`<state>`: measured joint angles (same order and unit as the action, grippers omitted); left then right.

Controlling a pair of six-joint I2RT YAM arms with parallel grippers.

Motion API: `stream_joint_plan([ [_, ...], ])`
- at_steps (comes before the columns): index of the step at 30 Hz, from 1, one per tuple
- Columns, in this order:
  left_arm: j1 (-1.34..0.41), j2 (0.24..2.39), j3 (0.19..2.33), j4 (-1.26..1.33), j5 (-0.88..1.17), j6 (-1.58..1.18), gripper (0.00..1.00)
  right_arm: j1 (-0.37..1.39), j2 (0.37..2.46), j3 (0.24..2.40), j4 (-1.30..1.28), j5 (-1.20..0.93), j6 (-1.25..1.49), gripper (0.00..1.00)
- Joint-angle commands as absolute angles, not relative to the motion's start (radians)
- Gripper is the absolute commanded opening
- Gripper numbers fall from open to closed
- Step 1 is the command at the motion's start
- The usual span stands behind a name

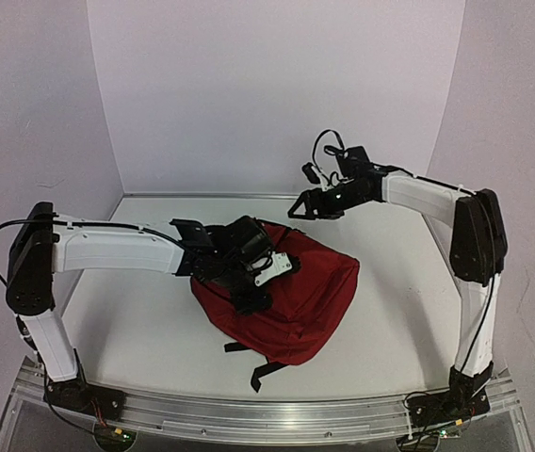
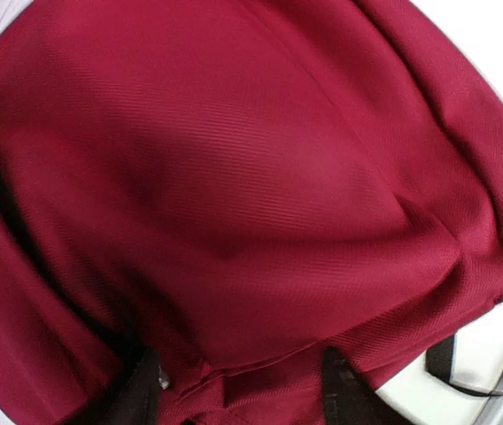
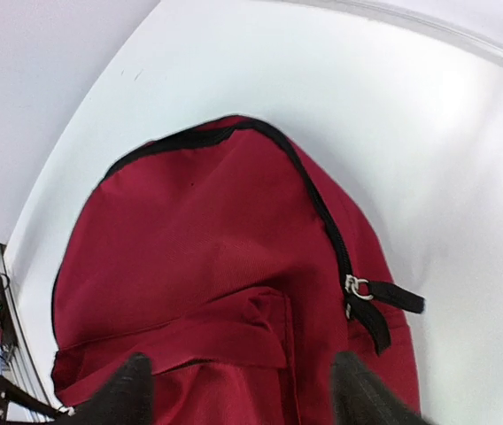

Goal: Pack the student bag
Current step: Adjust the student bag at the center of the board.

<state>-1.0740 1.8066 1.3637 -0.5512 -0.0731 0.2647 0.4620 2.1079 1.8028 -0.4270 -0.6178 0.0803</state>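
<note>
Backpack (image 1: 315,292) of dark red soft fabric with black zipper trim, just one, lies mid-table on the white tabletop (image 1: 145,330). Two black strap (image 1: 263,372) ends trail toward the arms. The left gripper (image 1: 251,301) moves over its left side, fingers (image 2: 141,394) apart, cloth bulging between them. The right gripper (image 1: 298,209) hovers above its far end, spread wide and holding nothing.

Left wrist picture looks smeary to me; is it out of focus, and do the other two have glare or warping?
Left wrist view: the student bag fills the frame, weave clear mid-frame, soft toward the edges. Right wrist view: sharper, zipper pull crisp, table washed out bright, its edge bowed. Top view: even light, only faint shadow by the bag.
</note>
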Motion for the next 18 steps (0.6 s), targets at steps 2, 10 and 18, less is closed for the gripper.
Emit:
stream_joint_plan([
  [2, -0.901, 1.645, 1.421, -0.496, -0.018, 0.023, 0.92, 0.407, 1.773, 1.633, -0.439, -0.640, 0.055, 0.88],
  [10, -0.613, 1.696, 1.517, -0.427, 0.039, -0.184, 1.00, 0.470, 1.493, 1.266, -0.533, -0.825, -0.127, 0.98],
  [18, -0.489, 2.061, 1.880, -0.562, 0.123, -0.237, 1.00, 0.706, 1.538, 1.196, -0.629, -0.638, -0.286, 0.94],
])
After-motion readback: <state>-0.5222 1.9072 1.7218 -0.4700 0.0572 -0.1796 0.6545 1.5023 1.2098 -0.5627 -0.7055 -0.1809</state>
